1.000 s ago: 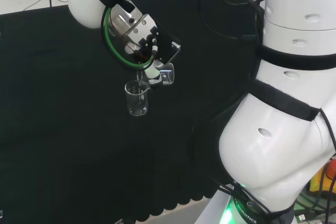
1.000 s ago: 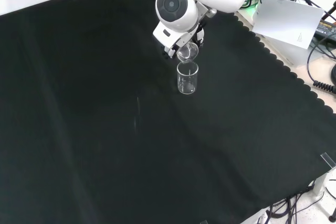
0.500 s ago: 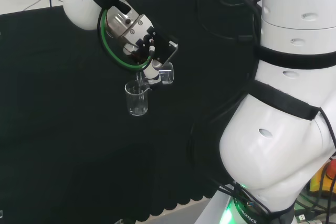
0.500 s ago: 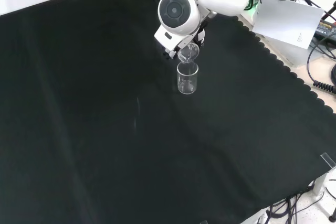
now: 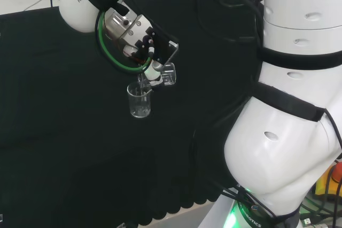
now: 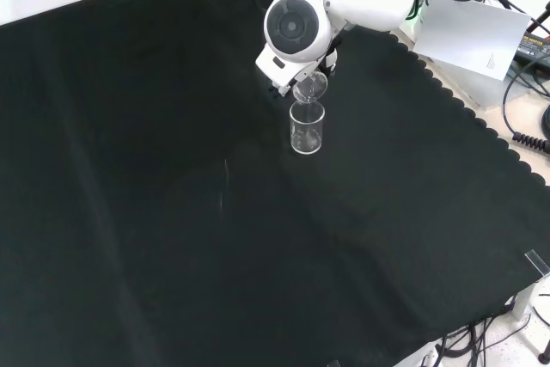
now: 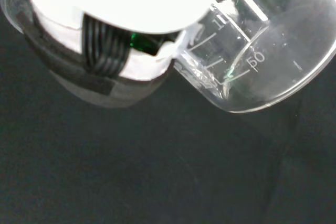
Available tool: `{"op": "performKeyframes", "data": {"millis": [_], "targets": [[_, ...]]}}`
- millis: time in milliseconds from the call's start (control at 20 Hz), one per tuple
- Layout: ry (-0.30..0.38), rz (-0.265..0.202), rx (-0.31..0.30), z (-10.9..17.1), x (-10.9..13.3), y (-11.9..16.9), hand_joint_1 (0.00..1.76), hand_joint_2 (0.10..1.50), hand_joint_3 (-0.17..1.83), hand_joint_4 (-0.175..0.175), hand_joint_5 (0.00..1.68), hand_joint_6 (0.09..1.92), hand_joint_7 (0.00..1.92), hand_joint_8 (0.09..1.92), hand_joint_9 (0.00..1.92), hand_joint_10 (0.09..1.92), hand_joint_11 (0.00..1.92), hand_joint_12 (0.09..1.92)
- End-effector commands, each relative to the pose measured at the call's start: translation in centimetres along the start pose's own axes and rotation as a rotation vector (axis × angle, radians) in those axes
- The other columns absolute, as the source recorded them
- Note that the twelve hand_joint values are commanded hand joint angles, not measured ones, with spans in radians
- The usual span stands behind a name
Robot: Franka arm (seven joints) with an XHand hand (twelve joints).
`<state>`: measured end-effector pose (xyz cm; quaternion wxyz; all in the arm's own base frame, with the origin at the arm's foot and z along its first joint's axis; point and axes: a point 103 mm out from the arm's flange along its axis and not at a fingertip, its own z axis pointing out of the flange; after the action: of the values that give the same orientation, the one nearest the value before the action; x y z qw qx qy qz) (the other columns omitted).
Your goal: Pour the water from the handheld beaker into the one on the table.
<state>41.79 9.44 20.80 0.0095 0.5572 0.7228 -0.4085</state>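
We see the hand [image 5: 151,68] curled round the handheld beaker [image 5: 167,74], which lies tipped almost on its side, its lip directly over the mouth of the table beaker [image 5: 140,101]. In the front view the tilted mouth of the held beaker [image 6: 309,87] sits just above the rim of the upright one [image 6: 307,127], nearly touching it. In the wrist view the held glass [image 7: 262,51] is close and large beside a black-and-white part of the hand [image 7: 105,51].

Against the picture of a second ago, we find the arm's upper link has swung a little: in the head view the wrist has shifted slightly left, and in the front view the round grey cap [image 6: 293,25] has moved slightly right and down. Both beakers sit almost where they were, and the table beaker has not moved.

The black cloth [image 6: 172,212] lies bare all round the standing beaker, with wide open room toward the left and bottom of the front view; its scalloped edge [image 6: 464,109] runs well apart at the right.

On the held glass we can see graduation lines and printed figures, though we cannot read them with certainty.
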Motion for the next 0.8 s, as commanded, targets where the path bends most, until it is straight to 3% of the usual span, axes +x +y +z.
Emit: {"op": "performKeyframes", "data": {"millis": [50, 250, 800], "targets": [[-0.038, 0.009, 0.028, -0.29, 0.11, 0.04, 1.43, 0.7, 0.44, -0.175, 1.42, 0.26, 1.4, 0.36, 1.6, 0.09, 1.45, 0.59], [-0.06, 0.01, 0.058, -0.31, 0.27, 0.12, 1.43, 0.7, 0.44, -0.175, 1.42, 0.25, 1.4, 0.37, 1.6, 0.09, 1.45, 0.59], [-0.097, 0.028, 0.063, -0.99, 0.94, 0.12, 1.43, 0.71, 0.43, -0.175, 1.42, 0.26, 1.38, 0.39, 1.6, 0.09, 1.46, 0.59]]}}
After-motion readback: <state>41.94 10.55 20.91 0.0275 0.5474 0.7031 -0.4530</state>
